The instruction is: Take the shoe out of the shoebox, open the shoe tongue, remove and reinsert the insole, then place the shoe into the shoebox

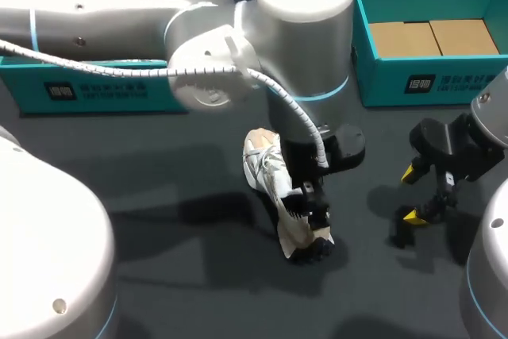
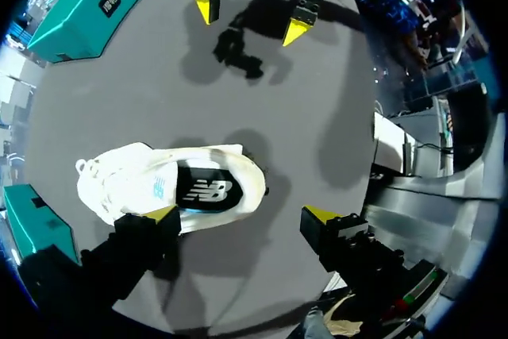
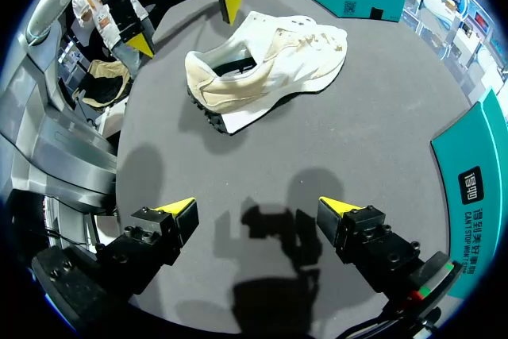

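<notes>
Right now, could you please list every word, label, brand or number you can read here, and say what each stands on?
Shoebox, front wall: white mark and characters, too blurred to quote.
Second teal box, front wall: similar white print, also too blurred.
Shoe, dark insole: a white brand logo, which I do not read off.
No numbers are legible.

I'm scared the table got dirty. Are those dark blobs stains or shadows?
Just shadows. Right wrist view: a finger-shaped one lies on the dark grey table by the yellow-tipped right gripper. Left wrist view: another sits close to that gripper, and a soft one beside the white lace-up sneaker.
</notes>
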